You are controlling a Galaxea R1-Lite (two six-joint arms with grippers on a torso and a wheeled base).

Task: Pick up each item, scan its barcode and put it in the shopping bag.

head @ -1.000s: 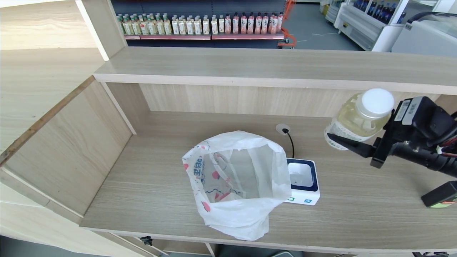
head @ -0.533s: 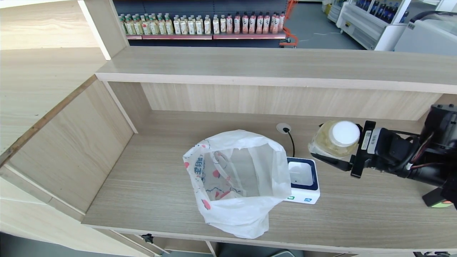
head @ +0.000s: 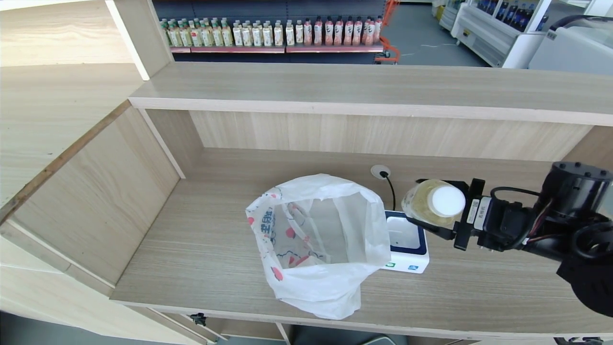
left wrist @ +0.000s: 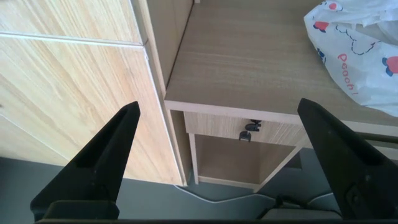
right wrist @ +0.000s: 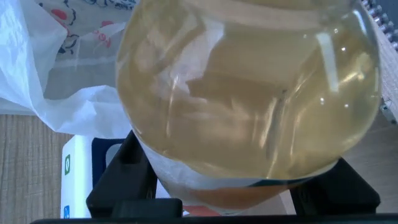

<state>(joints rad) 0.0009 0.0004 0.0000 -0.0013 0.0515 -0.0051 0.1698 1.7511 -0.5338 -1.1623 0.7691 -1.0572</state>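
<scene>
- From the head, we see the right gripper (head: 416, 201) with its fingers clamped on the bottle (head: 438, 203), one on each side of the body and the white cap turned up towards us.
- The scanner (head: 404, 239) lies just beneath the fingertips. The shopping bag (head: 316, 239) stands open just past them, touching the scanner.
- We judge the bottle fairly heavy, being full of pale liquid. It looks stiff enough to squeeze, but smooth and round, so it may slip or turn. Across the body, near the label, seems the best place to hold it.
- At the left wrist, the left gripper (left wrist: 217, 107) has its fingers wide apart and holds nothing. The counter (left wrist: 249, 56) edge lies beyond the tips, and a corner of the bag (left wrist: 354, 43) is off past one finger.
- At the right wrist, the bottle (right wrist: 249, 93) sits between the two dark fingers (right wrist: 124, 180), with the scanner (right wrist: 78, 168) and bag (right wrist: 62, 62) beyond them.
- We count one bottle, one bag, one scanner and two grippers.
</scene>
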